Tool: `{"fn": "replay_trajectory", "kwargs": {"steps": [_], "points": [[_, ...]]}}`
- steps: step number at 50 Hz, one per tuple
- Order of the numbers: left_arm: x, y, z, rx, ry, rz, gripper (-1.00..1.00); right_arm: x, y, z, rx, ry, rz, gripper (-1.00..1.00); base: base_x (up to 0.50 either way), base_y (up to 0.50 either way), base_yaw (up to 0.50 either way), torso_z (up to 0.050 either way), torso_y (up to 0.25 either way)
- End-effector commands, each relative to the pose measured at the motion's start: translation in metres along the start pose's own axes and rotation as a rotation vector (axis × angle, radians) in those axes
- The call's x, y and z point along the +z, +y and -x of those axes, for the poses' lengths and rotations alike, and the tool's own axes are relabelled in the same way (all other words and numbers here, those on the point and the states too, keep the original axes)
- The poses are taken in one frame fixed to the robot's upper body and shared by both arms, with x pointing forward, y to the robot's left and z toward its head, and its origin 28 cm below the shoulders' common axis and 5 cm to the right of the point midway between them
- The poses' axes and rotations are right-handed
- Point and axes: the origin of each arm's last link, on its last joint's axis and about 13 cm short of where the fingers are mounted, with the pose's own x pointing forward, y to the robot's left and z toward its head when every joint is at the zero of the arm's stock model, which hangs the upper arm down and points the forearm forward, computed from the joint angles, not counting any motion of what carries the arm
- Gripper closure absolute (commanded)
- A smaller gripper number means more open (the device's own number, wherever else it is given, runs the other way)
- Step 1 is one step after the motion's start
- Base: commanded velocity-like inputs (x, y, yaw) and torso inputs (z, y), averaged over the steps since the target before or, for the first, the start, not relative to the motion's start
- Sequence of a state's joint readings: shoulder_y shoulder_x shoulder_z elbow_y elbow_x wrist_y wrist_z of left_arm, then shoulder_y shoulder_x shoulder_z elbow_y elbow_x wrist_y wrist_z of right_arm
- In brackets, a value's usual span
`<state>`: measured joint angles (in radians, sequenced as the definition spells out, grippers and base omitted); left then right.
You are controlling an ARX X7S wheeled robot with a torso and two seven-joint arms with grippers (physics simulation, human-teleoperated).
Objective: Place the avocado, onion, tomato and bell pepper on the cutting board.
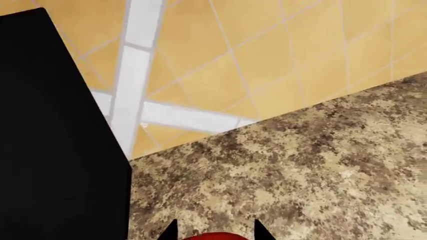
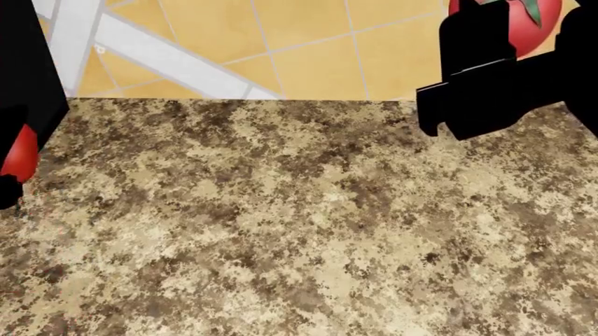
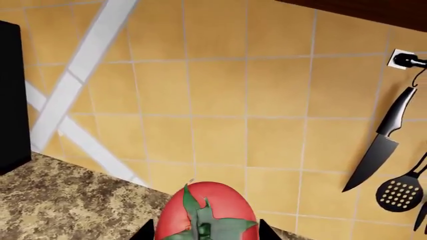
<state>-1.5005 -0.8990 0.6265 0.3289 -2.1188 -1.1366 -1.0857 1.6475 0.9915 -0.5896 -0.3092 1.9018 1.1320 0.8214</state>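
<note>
your left end effector (image 1: 215, 231) grips a red thing, only a sliver showing, too little to name. between the arms lies the speckled bench (image 2: 299, 224). your right end effector (image 3: 203, 231) is clamped on the tomato (image 3: 207, 210), raised before the tiled wall (image 3: 220, 100).

1. Countertop (image 2: 299, 231): speckled brown-and-tan stone pattern, fills most of the head view, running back to meet the wall.
2. Wall (image 3: 220, 90): orange-tan square tiles with pale grout lines.
3. White bands (image 3: 73, 95): two pale strips crossing on the tiles, at 11 o'clock in the head view.
4. Knife (image 3: 381, 142): black, hanging blade-down on the wall.
5. Slotted spoon (image 3: 400, 192): black, just beside the knife, at its 5 o'clock.
6. Hook plate (image 3: 405, 60): white, at 12 o'clock above the knife.
</note>
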Motion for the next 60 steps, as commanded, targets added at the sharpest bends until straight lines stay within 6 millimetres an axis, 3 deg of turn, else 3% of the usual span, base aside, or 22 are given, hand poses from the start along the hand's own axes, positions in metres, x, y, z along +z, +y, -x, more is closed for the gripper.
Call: {"fn": "replay_trajectory", "kwargs": {"steps": [1,15,46,60], "points": [[0.023,-0.007,0.007,0.004,-0.167,-0.015,1.0,0.001,0.001,0.002,-0.009,-0.027,0.015,1.0,0.0,0.0,0.0,0.0,0.0],[0.034,-0.005,0.013,0.014,-0.251,-0.013,1.0,0.0,0.001,0.002,-0.015,-0.013,0.013,1.0,-0.07,0.0,0.0,0.0,0.0],[0.037,-0.006,0.016,0.015,-0.261,-0.029,1.0,-0.003,0.001,0.003,-0.009,-0.023,-0.004,1.0,-0.35,0.0,0.0,0.0,0.0],[0.039,-0.005,0.015,0.011,-0.267,-0.032,1.0,-0.001,0.001,0.002,-0.022,-0.03,0.011,1.0,0.0,-0.06,0.0,0.0,0.0]]}}
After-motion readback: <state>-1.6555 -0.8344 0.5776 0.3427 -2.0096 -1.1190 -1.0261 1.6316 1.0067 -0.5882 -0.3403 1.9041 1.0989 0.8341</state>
